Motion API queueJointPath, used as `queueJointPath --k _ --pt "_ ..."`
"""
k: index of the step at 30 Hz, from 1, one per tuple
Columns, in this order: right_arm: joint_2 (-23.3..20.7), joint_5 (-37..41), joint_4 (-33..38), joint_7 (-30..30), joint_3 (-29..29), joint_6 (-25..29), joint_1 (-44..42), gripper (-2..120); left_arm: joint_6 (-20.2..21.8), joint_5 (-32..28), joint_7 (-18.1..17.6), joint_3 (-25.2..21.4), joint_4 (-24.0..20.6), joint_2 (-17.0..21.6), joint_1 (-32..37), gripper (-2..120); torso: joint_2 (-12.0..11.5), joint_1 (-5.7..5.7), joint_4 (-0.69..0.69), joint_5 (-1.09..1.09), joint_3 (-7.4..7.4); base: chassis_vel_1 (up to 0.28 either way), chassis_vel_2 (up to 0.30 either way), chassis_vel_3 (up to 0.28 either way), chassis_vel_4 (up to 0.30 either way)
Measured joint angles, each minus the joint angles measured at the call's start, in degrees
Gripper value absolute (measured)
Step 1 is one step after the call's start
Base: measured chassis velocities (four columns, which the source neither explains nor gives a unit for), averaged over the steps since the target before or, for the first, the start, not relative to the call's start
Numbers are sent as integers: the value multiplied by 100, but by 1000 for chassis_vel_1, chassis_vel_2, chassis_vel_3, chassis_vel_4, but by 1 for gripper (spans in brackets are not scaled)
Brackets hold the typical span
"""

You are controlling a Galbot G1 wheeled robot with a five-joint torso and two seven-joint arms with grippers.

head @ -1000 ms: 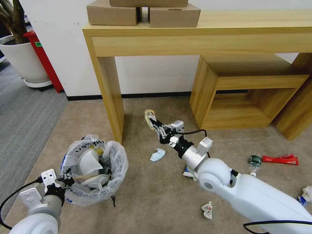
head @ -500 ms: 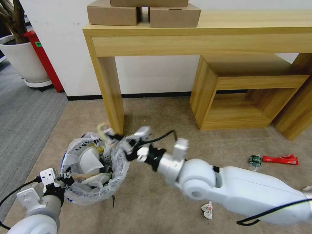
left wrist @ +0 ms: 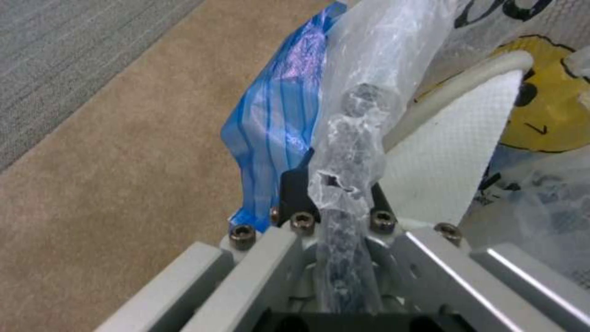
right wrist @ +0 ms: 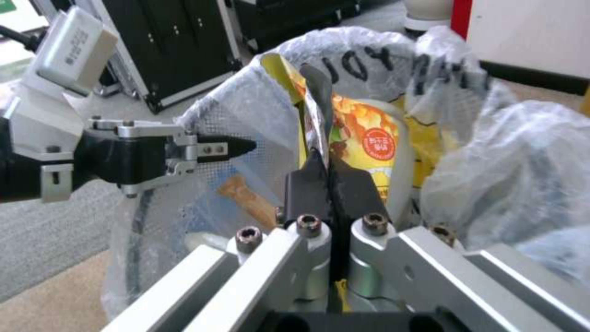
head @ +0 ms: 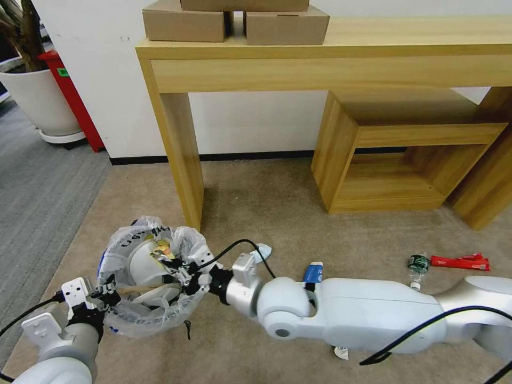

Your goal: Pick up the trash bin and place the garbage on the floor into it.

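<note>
My right claw (head: 178, 272), low and left of centre in the head view, is clamped on a flattened yellow-orange snack wrapper (right wrist: 356, 133) standing upright, its long axis vertical, directly over the mouth of the trash bin (head: 152, 282). My left claw (head: 104, 296), at lower left, is pinched shut on the bin's crinkly translucent bag rim (left wrist: 350, 138), holding it beneath the wrapper. A green bottle (head: 417, 264) and long red packet (head: 460, 262) lie on the beige carpet floor (head: 266, 202) at far right.

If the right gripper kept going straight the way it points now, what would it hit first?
Probably the white slipper inside the trash bin. The right gripper, shut on a yellow wrapper, points across the bin's mouth toward it; depth is unclear, so the bag's far wall might come first.
</note>
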Motion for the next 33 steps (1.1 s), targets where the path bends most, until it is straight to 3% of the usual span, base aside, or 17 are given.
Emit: queueJointPath --k 5,10,23,26,31,33 --pt "83 -21 -9 51 -18 -50 0 1 -22 -5 3 -25 1 29 7 0 0 0 0 0 0 0 0 0 0" --pt "-15 -68 -4 74 15 -75 -31 22 -26 -12 5 -23 33 50 -21 0 0 0 -1 1 0 0 0 0 0" --pt "-83 -89 85 54 194 -23 -172 64 -27 -14 8 -5 92 63 -51 0 0 0 0 1 0 0 0 0 0" --pt "-54 -188 107 -50 460 248 -320 81 -28 -15 8 -21 103 65 -35 0 0 0 0 1 0 0 0 0 0" --pt "-87 -312 128 -179 1061 456 -578 93 -28 -23 8 -47 104 99 -33 0 0 0 1 1 0 0 0 0 0" --pt "-168 -378 152 -274 1632 554 -853 99 -23 -27 8 -61 103 118 -33 0 0 0 1 1 0 0 0 0 0"
